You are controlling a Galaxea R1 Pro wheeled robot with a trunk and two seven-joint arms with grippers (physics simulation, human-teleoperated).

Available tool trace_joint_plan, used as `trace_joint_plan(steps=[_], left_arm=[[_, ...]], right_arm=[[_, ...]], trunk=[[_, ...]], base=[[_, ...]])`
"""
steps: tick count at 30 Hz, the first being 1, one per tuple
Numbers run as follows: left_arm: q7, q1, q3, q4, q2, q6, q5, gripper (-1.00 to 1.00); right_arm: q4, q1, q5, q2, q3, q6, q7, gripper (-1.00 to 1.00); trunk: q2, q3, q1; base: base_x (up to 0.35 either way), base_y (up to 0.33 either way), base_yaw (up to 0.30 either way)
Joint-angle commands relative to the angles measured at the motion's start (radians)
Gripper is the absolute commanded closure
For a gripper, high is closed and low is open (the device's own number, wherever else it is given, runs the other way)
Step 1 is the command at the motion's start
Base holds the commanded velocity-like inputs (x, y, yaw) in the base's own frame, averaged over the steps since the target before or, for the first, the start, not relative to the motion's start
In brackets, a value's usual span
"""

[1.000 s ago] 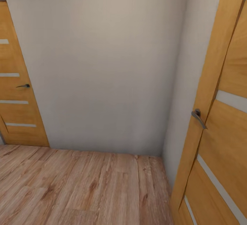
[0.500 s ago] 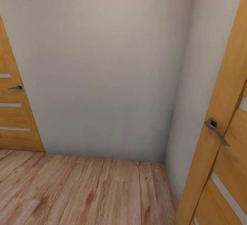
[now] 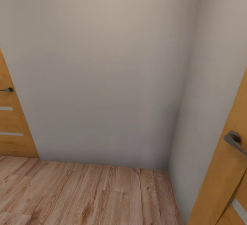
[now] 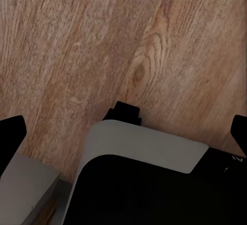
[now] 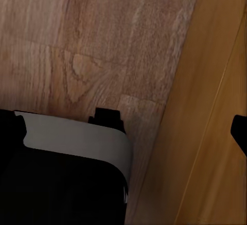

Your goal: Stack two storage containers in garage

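Note:
The two storage containers are out of view, as are the living room and the garage with its floor. I face a corner of plain pale walls (image 3: 103, 74) above light wood planks (image 3: 85, 194). In the left wrist view my left gripper (image 4: 126, 132) is open, its dark fingertips (image 4: 11, 135) at the picture's edges, holding nothing above the planks and part of my own grey and black base (image 4: 144, 148). In the right wrist view my right gripper (image 5: 125, 130) is also open and holds nothing, close beside a tan door panel (image 5: 206, 132).
A tan door with pale glass slats and a lever handle (image 3: 7, 90) stands at the far left. Another tan door (image 3: 223, 184) with a grey lever handle (image 3: 235, 141) stands very close on my right. The side wall (image 3: 209, 98) meets the facing wall in a corner.
The whole view has shifted: the camera moved closer to the facing wall. The left door has slid toward the left edge and the right door toward the right edge and lower.

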Motion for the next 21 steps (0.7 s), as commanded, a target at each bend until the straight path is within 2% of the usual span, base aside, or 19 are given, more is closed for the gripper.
trace_joint_plan(steps=[1,9,21], left_arm=[[0.003,-0.001,-0.005,0.001,0.000,-0.003,0.007,-1.00],[0.003,0.000,-0.005,0.001,0.000,-0.003,0.008,-1.00],[0.003,-0.001,-0.005,0.001,0.000,-0.004,0.008,-1.00]], right_arm=[[0.003,-0.001,-0.010,0.000,0.009,-0.006,0.000,-1.00],[0.003,-0.001,-0.011,0.000,0.009,-0.009,-0.001,-1.00],[0.003,-0.001,-0.012,0.000,0.009,-0.009,-0.002,-1.00]], trunk=[[-0.001,-0.001,0.001],[-0.001,-0.001,0.001],[-0.001,-0.001,0.001]], base=[[0.322,0.000,0.000],[0.322,0.000,0.014],[0.322,0.000,0.246]])
